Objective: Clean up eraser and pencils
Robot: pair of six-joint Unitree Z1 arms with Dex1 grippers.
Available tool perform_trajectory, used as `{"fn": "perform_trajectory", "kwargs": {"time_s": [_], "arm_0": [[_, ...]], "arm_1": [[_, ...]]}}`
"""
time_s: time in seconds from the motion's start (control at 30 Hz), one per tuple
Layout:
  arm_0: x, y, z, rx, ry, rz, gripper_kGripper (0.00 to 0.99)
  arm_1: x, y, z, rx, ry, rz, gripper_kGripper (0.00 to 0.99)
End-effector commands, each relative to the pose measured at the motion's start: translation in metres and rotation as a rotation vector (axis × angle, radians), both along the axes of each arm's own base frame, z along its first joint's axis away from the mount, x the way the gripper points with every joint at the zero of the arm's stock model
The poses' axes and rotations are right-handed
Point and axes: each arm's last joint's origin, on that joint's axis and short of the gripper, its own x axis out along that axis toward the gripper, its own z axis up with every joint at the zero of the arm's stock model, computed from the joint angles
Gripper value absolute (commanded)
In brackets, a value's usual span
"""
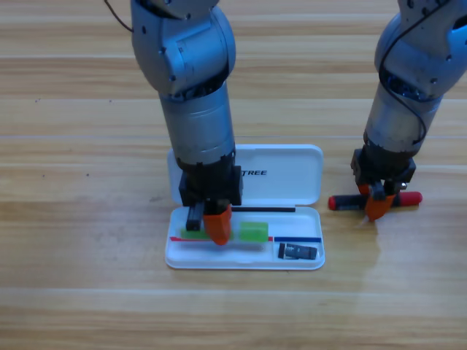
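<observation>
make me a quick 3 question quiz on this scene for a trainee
1. True or false: the eraser lies inside the white case.
2. Which pencil is the right gripper down over? A) green B) red C) neither
3. Fill in: the left gripper holds the ____ pencil above the case.

Key
1. True: it sits in the tray's lower right part.
2. B: the red pencil lies on the table, to the right of the case, with the gripper over its middle.
3. green
</observation>
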Motion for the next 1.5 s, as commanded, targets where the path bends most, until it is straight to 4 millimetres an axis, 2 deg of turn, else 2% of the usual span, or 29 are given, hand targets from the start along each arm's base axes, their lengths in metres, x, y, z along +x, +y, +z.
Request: {"fn": "perform_trajectory", "kwargs": {"time_s": [0.03, 0.2, 0.33, 0.37, 0.4, 0.43, 0.47, 0.5, 0.63, 0.8, 0.9, 1.03, 1.1, 1.17, 1.3, 1.4, 1.5], "arm_0": [[-0.004, -0.012, -0.025, 0.029, 0.042, -0.006, 0.000], [-0.004, -0.010, -0.026, 0.038, 0.050, 0.009, 0.000], [-0.005, -0.009, -0.026, 0.044, 0.054, 0.028, 0.000], [-0.005, -0.009, -0.026, 0.045, 0.055, 0.031, 0.230], [-0.006, -0.008, -0.026, 0.048, 0.054, 0.034, 0.548], [-0.006, -0.008, -0.026, 0.050, 0.053, 0.035, 0.824], [-0.006, -0.008, -0.025, 0.051, 0.054, 0.037, 0.962], [-0.006, -0.008, -0.025, 0.051, 0.054, 0.038, 0.990], [-0.006, -0.007, -0.025, 0.053, 0.054, 0.042, 0.990], [-0.007, -0.007, -0.026, 0.057, 0.055, 0.042, 0.990], [-0.008, -0.005, -0.019, 0.051, 0.052, 0.043, 0.990], [-0.014, 0.002, 0.011, 0.007, 0.027, 0.007, 0.990], [-0.011, 0.017, 0.033, -0.027, 0.014, 0.008, 0.990], [-0.005, 0.041, 0.062, -0.070, -0.015, 0.039, 0.990], [0.004, 0.108, 0.116, -0.151, -0.079, 0.116, 0.990], [0.012, 0.165, 0.134, -0.201, -0.102, 0.183, 0.990], [0.019, 0.213, 0.135, -0.244, -0.097, 0.236, 0.990]], "arm_1": [[0.000, -0.009, -0.032, -0.049, 0.116, 0.005, 0.000], [-0.001, -0.010, -0.024, -0.039, 0.102, -0.002, 0.000], [-0.005, -0.013, -0.004, -0.017, 0.070, -0.017, 0.000], [-0.008, -0.013, 0.004, -0.011, 0.062, -0.022, 0.000], [-0.011, -0.015, 0.013, -0.004, 0.053, -0.026, 0.000], [-0.015, -0.015, 0.023, 0.004, 0.047, -0.029, 0.000], [-0.020, -0.016, 0.032, 0.012, 0.040, -0.029, 0.000], [-0.025, -0.016, 0.041, 0.020, 0.033, -0.030, 0.000], [-0.046, -0.019, 0.072, 0.050, 0.014, -0.018, 0.000], [-0.071, -0.013, 0.095, 0.095, -0.010, 0.014, 0.000], [-0.081, -0.002, 0.101, 0.109, -0.012, 0.032, 0.000], [-0.083, 0.021, 0.099, 0.110, -0.005, 0.045, 0.000], [-0.084, 0.035, 0.094, 0.108, 0.001, 0.051, 0.000], [-0.085, 0.050, 0.087, 0.103, 0.010, 0.060, 0.000], [-0.087, 0.080, 0.075, 0.100, 0.019, 0.073, 0.000], [-0.084, 0.101, 0.064, 0.102, 0.019, 0.079, 0.000], [-0.082, 0.119, 0.053, 0.103, 0.022, 0.079, 0.000]]}}
